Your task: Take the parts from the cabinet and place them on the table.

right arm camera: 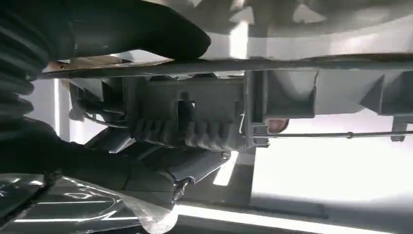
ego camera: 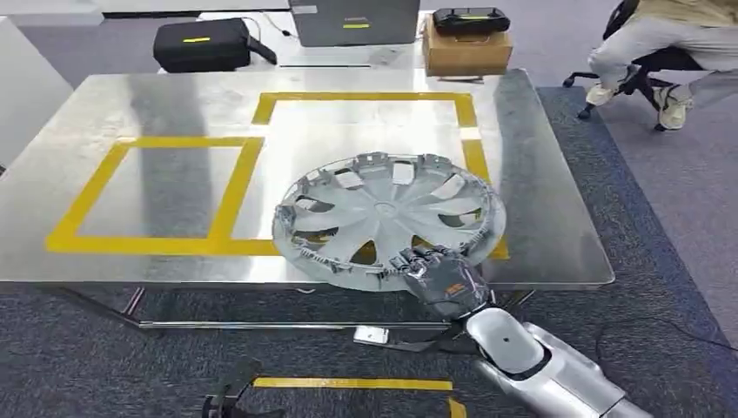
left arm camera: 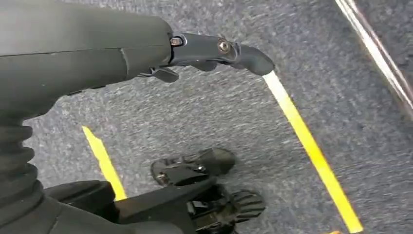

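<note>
No words or numbers clear enough to read. Small orange mark on the back of the right hand point(ego camera: 442, 283), too blurry to make out.

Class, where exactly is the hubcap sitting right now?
In the head view, the hubcap lies on the table's near right part, over the yellow tape, its near rim held by the right hand.

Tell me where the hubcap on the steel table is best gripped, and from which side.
Grip the hubcap at its raised rim on the robot-facing edge, where the right hand already holds it. It lies face down, clips upward, partly overhanging the table edge, so fingers can probably close over the rim from below and in front. The broad dished centre offers nothing to pinch.
</note>
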### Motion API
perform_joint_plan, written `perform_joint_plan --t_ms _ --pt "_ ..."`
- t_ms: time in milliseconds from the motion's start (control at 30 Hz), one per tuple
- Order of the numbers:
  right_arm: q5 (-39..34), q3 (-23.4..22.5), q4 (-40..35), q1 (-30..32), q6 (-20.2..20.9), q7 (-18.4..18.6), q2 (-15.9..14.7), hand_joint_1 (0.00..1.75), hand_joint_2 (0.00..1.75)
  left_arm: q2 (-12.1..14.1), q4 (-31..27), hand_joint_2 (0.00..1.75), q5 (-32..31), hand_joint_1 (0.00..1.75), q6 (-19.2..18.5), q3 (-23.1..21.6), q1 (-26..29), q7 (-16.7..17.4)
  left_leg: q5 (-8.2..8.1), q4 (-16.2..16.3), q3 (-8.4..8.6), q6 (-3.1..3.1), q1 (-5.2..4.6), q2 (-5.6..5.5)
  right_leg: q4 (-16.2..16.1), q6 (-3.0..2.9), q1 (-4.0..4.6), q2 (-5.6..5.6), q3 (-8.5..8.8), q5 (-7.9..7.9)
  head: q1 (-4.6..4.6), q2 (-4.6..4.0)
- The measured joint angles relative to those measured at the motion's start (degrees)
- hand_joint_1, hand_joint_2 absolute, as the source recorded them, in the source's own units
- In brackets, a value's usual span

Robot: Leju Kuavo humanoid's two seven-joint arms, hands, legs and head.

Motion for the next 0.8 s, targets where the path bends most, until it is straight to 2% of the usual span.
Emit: perform_joint_plan --t_ms 33,67,100,133,200,233,300,400,433,467,567,600,633,667,733,800 --pt "0.09 0.0 0.0 0.0 0.0 -0.02 0.0 1.43 1.75 0.02 0.0 1.75 0.0 0.0 -0.02 0.0 0.1 0.0 -1.74 4.47 -2.33 -0.18 0.14 0.01 0.03 -0.14 0.05 0.02 0.15 -0.18 0.02 0.0" --pt "0.15 0.04 0.0 0.01 0.0 -0.02 0.0 1.43 1.75 0.04 0.0 1.75 0.0 0.0 -0.02 0.0 0.23 0.0 -2.75 8.31 -4.55 -0.32 0.17 0.01 0.07 -0.23 0.06 0.05 0.29 -0.37 0.02 0.0" --pt "0.15 0.09 0.02 0.04 0.0 -0.02 0.0 1.43 1.75 0.04 0.0 1.75 0.0 0.0 -0.02 0.0 0.33 0.0 -2.17 9.62 -5.71 -0.41 0.19 0.01 0.1 -0.2 0.05 0.15 0.52 -0.56 -0.02 0.0" --pt "0.13 0.24 0.02 0.08 0.0 0.0 0.0 1.43 1.75 0.04 0.0 1.75 0.0 0.0 -0.02 0.0 0.35 0.0 -0.41 8.37 -5.49 -0.42 0.23 0.02 0.12 -0.14 0.05 0.2 0.83 -0.78 0.0 0.0" --pt "0.11 0.35 0.02 0.08 0.04 0.02 0.0 1.43 1.75 0.11 0.0 1.75 0.02 0.0 0.0 0.0 0.32 0.0 5.72 -0.49 -2.15 -0.17 0.29 0.03 0.21 0.08 0.05 0.32 1.61 -1.34 0.0 0.0" --pt "0.13 0.37 0.02 0.09 0.04 0.02 0.0 1.43 1.75 0.15 0.0 1.75 0.02 0.0 0.0 0.0 0.33 0.0 8.18 -5.32 -0.32 0.07 0.28 0.05 0.2 0.29 0.05 0.31 1.86 -1.6 -0.02 0.0" --pt "0.15 0.39 0.07 -0.17 0.07 0.02 0.0 1.43 1.75 0.13 0.0 1.75 0.04 0.0 0.0 0.0 0.17 0.0 6.71 -7.62 0.56 0.62 -0.09 0.01 0.4 0.88 0.35 0.52 1.27 -1.7 0.04 0.0" --pt "0.13 0.39 0.04 -0.24 0.04 0.07 0.0 1.43 1.75 0.17 0.0 1.75 0.07 0.0 0.07 0.0 0.4 0.04 6.65 -7.75 0.6 1.46 -0.09 -0.04 -0.08 1.94 0.27 0.38 1.57 -1.89 0.15 0.0" --pt "0.13 0.37 0.02 -0.2 0.04 0.07 -0.02 1.43 1.75 0.15 0.0 1.75 0.07 0.0 0.07 0.0 0.42 0.04 6.76 -8.17 1.16 1.72 0.27 -0.02 0.31 2.23 0.06 0.38 0.99 -2.42 0.09 0.0" --pt "0.13 0.37 0.02 -0.25 0.04 0.02 -0.02 1.43 1.75 0.13 0.0 1.75 0.07 0.0 0.07 0.0 0.33 -0.02 6.56 -8.23 1.39 2.12 0.25 0.01 2.68 2.42 0.16 0.28 0.01 -3.67 0.39 0.0" --pt "0.13 0.39 0.04 -0.23 0.07 0.02 -0.02 1.43 1.75 0.07 0.0 1.75 0.07 0.0 0.07 0.0 0.26 0.0 6.21 -8.14 1.61 2.69 0.19 0.09 16.31 2.79 0.07 0.25 -7.49 -8.68 0.46 0.0" --pt "0.15 0.39 0.07 -0.2 0.09 0.02 -0.02 1.43 1.75 0.07 0.0 1.75 0.07 0.0 0.11 0.0 0.31 0.0 6.07 -8.11 1.76 2.72 0.18 0.09 18.59 2.86 0.07 0.24 -9.06 -8.76 0.46 0.0" --pt "0.15 0.39 0.11 -0.13 0.15 0.02 -0.02 1.43 1.75 0.07 0.0 1.75 0.09 0.0 0.15 0.0 0.38 0.0 5.87 -8.11 2.05 2.72 0.18 0.05 17.95 2.83 0.07 0.24 -9.22 -7.34 0.46 0.0" --pt "0.13 0.39 0.15 -0.11 0.18 0.04 -0.02 1.43 1.75 0.04 0.0 1.75 0.09 0.0 0.2 0.0 0.42 -0.02 5.59 -8.09 2.42 2.67 0.18 -0.05 14.7 2.7 0.07 0.23 -7.97 -4.74 0.5 0.0" --pt "0.13 0.39 0.15 -0.14 0.2 0.04 -0.02 1.43 1.75 0.02 0.0 1.75 0.09 0.0 0.2 0.0 0.41 -0.13 4.88 -7.93 3.27 2.25 0.18 -0.19 3.92 2.24 0.08 0.08 -3.15 1.17 0.5 0.0" --pt "0.15 0.42 0.15 -0.37 0.22 0.04 -0.02 1.43 1.75 0.0 0.0 1.75 0.24 0.0 0.22 0.0 0.25 -0.22 4.47 -7.47 3.05 1.66 -0.29 -0.21 0.41 1.85 0.28 -0.02 -0.87 0.34 0.5 0.0"
